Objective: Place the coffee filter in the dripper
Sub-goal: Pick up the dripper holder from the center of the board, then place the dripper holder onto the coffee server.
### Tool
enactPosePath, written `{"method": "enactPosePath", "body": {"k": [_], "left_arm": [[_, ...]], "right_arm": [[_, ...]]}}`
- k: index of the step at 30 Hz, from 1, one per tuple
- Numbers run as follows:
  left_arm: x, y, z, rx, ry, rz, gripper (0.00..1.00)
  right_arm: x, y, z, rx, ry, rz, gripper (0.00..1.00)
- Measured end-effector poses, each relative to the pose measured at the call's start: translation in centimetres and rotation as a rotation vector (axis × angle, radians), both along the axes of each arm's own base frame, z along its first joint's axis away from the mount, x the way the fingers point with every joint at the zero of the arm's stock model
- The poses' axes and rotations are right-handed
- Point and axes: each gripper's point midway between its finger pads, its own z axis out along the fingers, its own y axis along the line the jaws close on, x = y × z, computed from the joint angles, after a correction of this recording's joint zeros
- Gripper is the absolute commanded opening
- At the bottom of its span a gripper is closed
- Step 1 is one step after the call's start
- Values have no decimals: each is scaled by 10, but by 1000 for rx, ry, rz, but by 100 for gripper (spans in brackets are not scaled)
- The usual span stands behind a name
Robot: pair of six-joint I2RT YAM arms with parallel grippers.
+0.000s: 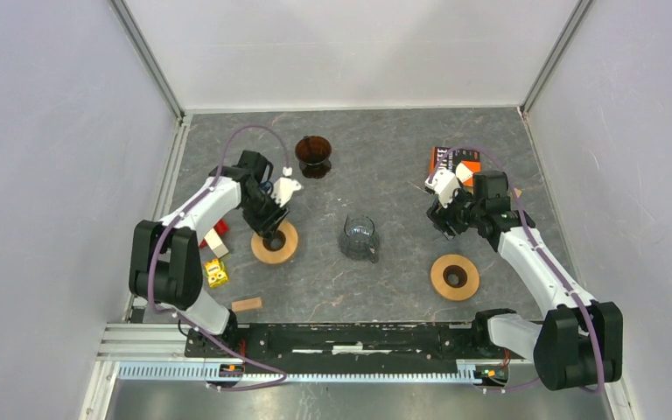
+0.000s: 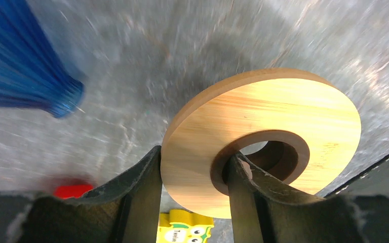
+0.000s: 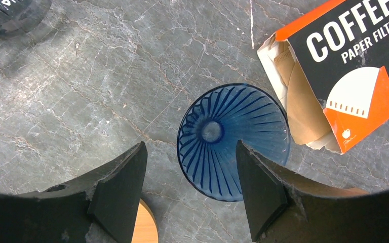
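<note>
Left hand (image 2: 193, 156): pinches wooden ring (image 2: 283, 111), one finger through its hole, likely to lift it.
Right hand (image 3: 191, 146): spread above blue dripper (image 3: 243, 136), beside filter box (image 3: 354, 66).

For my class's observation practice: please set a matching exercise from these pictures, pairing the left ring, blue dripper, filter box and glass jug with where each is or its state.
Things
1. left ring
2. blue dripper
3. filter box
4. glass jug

Places or states
a. open at one end, brown paper showing
b. beneath the open right gripper
c. straddled by the left gripper, one finger in its hole
d. standing in the middle of the table

Pairs: 1-c, 2-b, 3-a, 4-d
</note>
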Motion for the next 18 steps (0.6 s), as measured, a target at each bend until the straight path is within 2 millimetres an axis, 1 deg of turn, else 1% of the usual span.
{"method": "enactPosePath", "body": {"k": [3, 5, 6, 7, 8, 10, 11, 14, 18], "left_arm": [[20, -24, 30, -42, -84, -34, 26], [35, -46, 54, -69, -138, -67, 26], [42, -54, 64, -83, -155, -69, 26], [46, -72, 74, -103, -165, -97, 26], [53, -86, 84, -121, -176, -113, 26], [67, -116, 99, -162, -188, -139, 26], [71, -127, 103, -175, -188, -146, 26], [76, -161, 109, -201, -152, -168, 26], [74, -191, 109, -206, -108, -192, 27]], "right_arm": [[0, 0, -1, -1, 5, 0, 71], [0, 0, -1, -1, 4, -1, 71], [0, 0, -1, -1, 4, -1, 71], [0, 0, -1, -1, 4, -1, 71], [0, 0, -1, -1, 4, -1, 71], [0, 0, -1, -1, 2, -2, 71], [0, 0, 0, -1, 0, -2, 71], [0, -1, 3, 1, -13, -2, 71], [1, -3, 7, 3, -26, -9, 70]]}}
